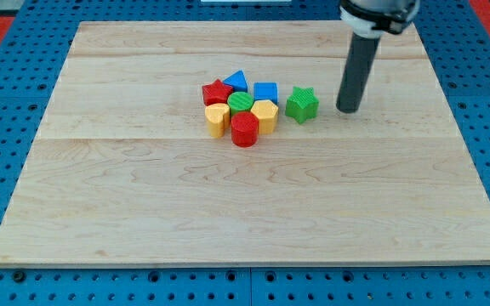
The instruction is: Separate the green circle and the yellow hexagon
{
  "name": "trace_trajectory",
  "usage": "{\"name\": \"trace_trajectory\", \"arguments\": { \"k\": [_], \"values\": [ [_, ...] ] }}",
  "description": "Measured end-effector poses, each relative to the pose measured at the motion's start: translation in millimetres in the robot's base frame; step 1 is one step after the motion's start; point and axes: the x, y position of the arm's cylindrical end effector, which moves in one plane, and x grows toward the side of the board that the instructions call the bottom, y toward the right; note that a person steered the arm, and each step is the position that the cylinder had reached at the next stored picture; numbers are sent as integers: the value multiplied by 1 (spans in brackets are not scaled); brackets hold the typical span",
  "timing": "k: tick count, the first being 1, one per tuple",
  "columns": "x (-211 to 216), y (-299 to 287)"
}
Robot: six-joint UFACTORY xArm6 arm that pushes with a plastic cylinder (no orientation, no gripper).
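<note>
The green circle (pixel 241 102) sits in the middle of a tight cluster near the board's centre. The yellow hexagon (pixel 264 115) touches it on its right. My tip (pixel 348 110) rests on the board to the right of the cluster, a short way right of the green star (pixel 301 104), apart from every block.
Around the green circle lie a red star (pixel 217 93), a blue triangle (pixel 236 82), a blue cube (pixel 265 92), a yellow heart (pixel 217 119) and a red cylinder (pixel 245 129). The wooden board (pixel 143 187) lies on a blue pegboard surface.
</note>
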Motion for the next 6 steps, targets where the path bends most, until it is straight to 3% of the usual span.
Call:
{"name": "trace_trajectory", "arguments": {
  "k": [5,6],
  "values": [
    [-1,-284],
    [23,-328]
  ]
}}
